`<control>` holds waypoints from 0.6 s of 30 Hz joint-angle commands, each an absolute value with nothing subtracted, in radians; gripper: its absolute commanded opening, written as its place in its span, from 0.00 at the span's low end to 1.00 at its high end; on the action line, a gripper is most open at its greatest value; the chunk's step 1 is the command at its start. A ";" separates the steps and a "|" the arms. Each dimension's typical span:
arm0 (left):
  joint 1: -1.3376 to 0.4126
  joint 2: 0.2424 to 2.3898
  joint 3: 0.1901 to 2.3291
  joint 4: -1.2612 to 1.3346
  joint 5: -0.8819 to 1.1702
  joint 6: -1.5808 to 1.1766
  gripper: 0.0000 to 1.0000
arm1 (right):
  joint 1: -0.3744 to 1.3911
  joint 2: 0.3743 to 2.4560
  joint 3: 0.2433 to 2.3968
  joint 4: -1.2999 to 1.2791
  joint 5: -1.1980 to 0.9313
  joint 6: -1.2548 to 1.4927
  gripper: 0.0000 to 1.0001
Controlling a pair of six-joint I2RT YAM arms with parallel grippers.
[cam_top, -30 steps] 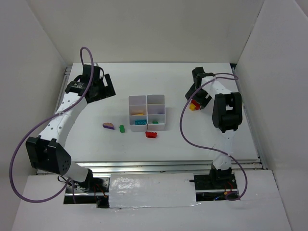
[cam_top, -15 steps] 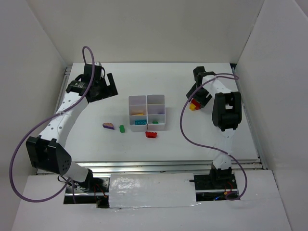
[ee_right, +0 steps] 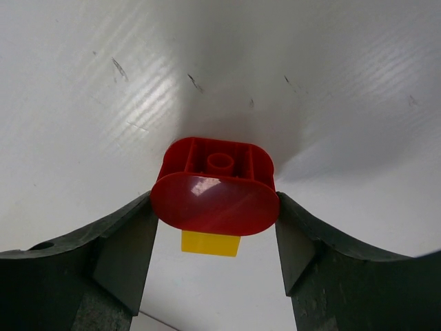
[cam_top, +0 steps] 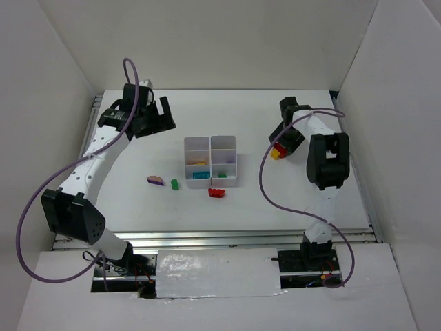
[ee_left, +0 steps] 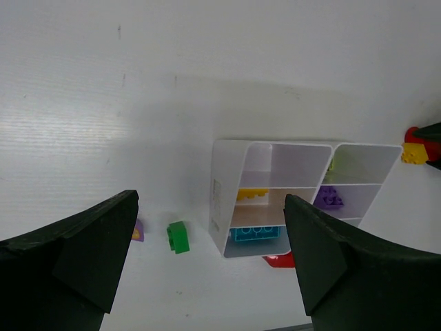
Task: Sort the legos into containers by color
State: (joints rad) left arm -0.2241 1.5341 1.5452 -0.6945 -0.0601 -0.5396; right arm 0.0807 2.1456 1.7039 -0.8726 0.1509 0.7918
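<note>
The white containers (cam_top: 187, 147) stand mid-table, with a yellow lego (cam_top: 198, 163) and a teal lego (cam_top: 200, 175) inside. The left wrist view also shows a purple lego (ee_left: 329, 198) in one compartment. On the table lie a purple-pink lego (cam_top: 155, 181), a green lego (cam_top: 175, 184) and a red lego (cam_top: 217, 193). My left gripper (cam_top: 156, 116) is open and empty, high over the back left. My right gripper (cam_top: 281, 146) sits low at the right, its jaws touching both ends of a red rounded lego (ee_right: 215, 186) with a yellow lego (ee_right: 210, 243) stuck to it.
White walls enclose the table on the left, back and right. A metal rail (cam_top: 241, 238) runs along the near edge in front of the arm bases. Purple cables loop from both arms.
My left gripper has risen and shifted slightly right and back. The right arm and the legos have not visibly moved.
</note>
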 commanded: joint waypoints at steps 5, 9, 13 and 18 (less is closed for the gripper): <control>-0.330 1.563 1.667 -0.566 0.121 -0.466 1.00 | 0.136 1.853 1.586 -0.792 0.245 0.946 0.00; -0.446 1.614 1.746 -0.493 0.216 -0.434 1.00 | 0.178 1.718 1.552 -0.801 0.296 1.046 0.00; -0.523 1.655 1.784 -0.390 0.348 -0.471 1.00 | 0.199 1.585 1.534 -0.801 0.296 1.118 0.00; -0.610 1.724 1.842 -0.282 0.448 -0.523 0.99 | 0.241 1.444 1.543 -0.762 0.294 1.140 0.00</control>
